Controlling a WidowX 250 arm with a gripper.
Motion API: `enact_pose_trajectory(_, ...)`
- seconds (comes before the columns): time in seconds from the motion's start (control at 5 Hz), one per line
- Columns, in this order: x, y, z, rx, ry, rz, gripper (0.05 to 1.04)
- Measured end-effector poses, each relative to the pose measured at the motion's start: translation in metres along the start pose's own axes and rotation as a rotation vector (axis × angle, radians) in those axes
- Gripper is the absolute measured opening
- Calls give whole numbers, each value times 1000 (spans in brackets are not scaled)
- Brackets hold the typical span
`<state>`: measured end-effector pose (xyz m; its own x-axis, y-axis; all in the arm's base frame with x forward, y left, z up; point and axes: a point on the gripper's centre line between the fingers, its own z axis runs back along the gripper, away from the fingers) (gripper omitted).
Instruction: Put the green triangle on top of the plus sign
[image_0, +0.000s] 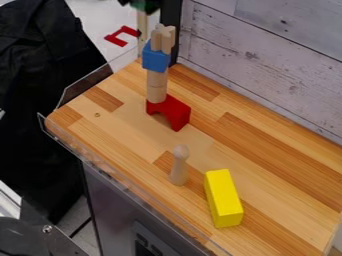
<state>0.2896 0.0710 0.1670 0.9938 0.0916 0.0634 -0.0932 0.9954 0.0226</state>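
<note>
Black gripper (140, 4) at top edge of camera view, cut off by the frame, up by the top of the block tower. Dark green piece (143, 5) right at it, also cut off; can't make out its shape, but the pincer is clamped on it. No contact visible between green piece and plus sign.

Tower, 5 blocks, bottom to top: red arch (178, 111) on the tabletop (120, 120), 2 natural wood cylinders (157, 86), blue block (155, 58), natural wood plus sign (163, 38) upright on top.

Nearer the camera: 1 wooden peg (179, 167) w/ round head, standing upright; 1 yellow block (223, 198) lying just beside it, apart from it. Red U-shaped piece (120, 36) beyond the table's far left corner. Black cloth (40, 90) at left, whitewashed plank wall (267, 55) behind the table.
</note>
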Motion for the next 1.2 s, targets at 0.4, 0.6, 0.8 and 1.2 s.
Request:
enact_pose_trajectory(0.4,1,-10,-7,7,26,-5,531)
enact_pose_trajectory(0.6,2,-10,-13,8,46,4,531)
enact_pose_trajectory(0.8,10,-10,-17,6,54,10,531)
enact_pose_trajectory(1.2,14,-5,-20,-1,69,20,579)
